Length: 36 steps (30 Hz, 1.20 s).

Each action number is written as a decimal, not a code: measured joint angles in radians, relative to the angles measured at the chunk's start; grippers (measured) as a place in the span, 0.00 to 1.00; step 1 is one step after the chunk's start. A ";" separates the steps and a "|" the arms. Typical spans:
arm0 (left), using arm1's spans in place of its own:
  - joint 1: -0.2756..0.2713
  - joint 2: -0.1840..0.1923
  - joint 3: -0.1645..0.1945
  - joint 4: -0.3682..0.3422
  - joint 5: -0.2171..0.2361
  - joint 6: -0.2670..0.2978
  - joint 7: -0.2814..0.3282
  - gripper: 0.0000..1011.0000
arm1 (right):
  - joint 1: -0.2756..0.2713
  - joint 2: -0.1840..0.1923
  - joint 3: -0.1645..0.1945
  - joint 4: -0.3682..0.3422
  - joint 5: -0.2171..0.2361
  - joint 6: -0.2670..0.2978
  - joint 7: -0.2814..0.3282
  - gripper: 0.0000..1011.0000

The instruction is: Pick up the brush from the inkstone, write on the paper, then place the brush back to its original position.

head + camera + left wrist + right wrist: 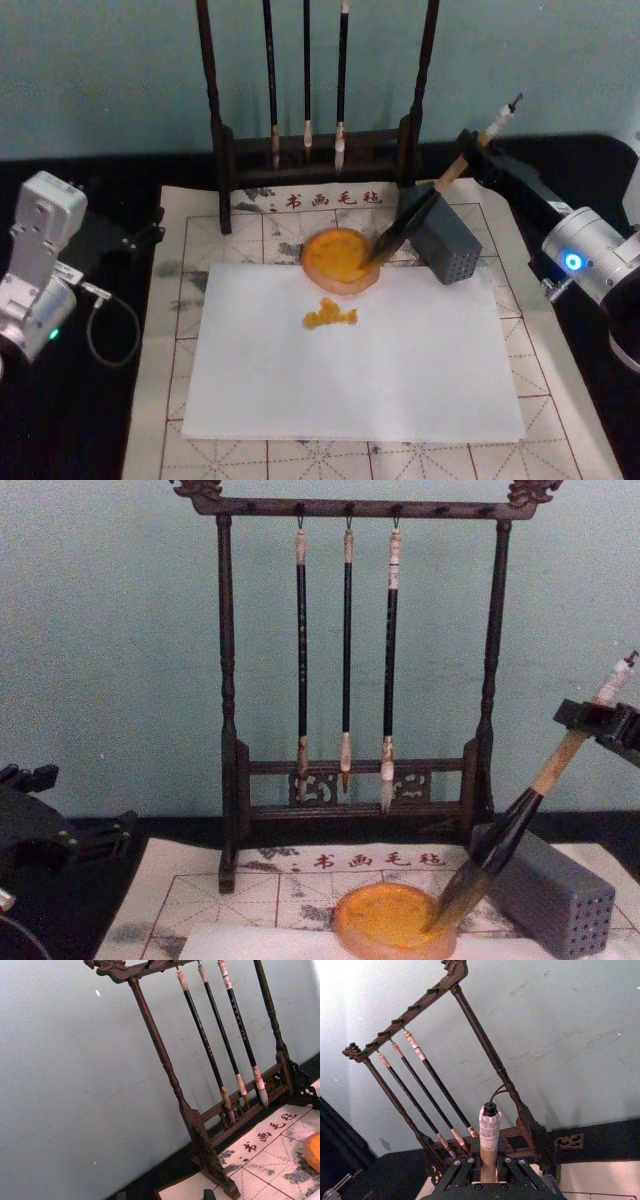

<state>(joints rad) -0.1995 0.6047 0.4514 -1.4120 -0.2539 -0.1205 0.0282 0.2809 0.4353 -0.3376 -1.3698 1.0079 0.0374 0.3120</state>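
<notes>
The brush [415, 215] leans steeply, its bristle tip resting in the orange inkstone [325, 262] at the white paper's [350, 390] far edge. My right gripper [468, 148] is shut on the tan handle high up, just below the white end. In the right wrist view the handle [489, 1130] rises between the fingers. From the chest, the brush [510, 830] slants down into the inkstone [385, 925]. An orange blotch [330, 317] marks the paper just in front of the dish. My left gripper [140, 238] rests open at the mat's left side, holding nothing.
A dark wooden rack [225, 150] with three thin hanging brushes [345, 650] stands behind the mat. A grey block with holes [450, 245] sits just right of the inkstone, under the brush. The beige gridded mat [190, 300] lies beneath the paper. A cable loop [110, 320] lies at left.
</notes>
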 joint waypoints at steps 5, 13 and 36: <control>0.000 0.000 0.000 0.000 0.000 0.000 0.000 0.99 | -0.009 -0.001 0.013 -0.009 -0.011 -0.001 0.000 0.19; 0.000 0.000 0.000 0.000 0.000 0.000 0.000 0.99 | -0.021 -0.002 0.033 -0.024 -0.028 -0.005 0.003 0.19; 0.000 0.000 0.000 0.000 0.000 0.000 0.000 0.99 | -0.027 0.019 0.045 -0.088 -0.067 -0.035 0.100 0.19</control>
<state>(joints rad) -0.1995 0.6047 0.4514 -1.4119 -0.2539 -0.1205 0.0283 0.2535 0.4540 -0.2931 -1.4583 0.9411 0.0027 0.4123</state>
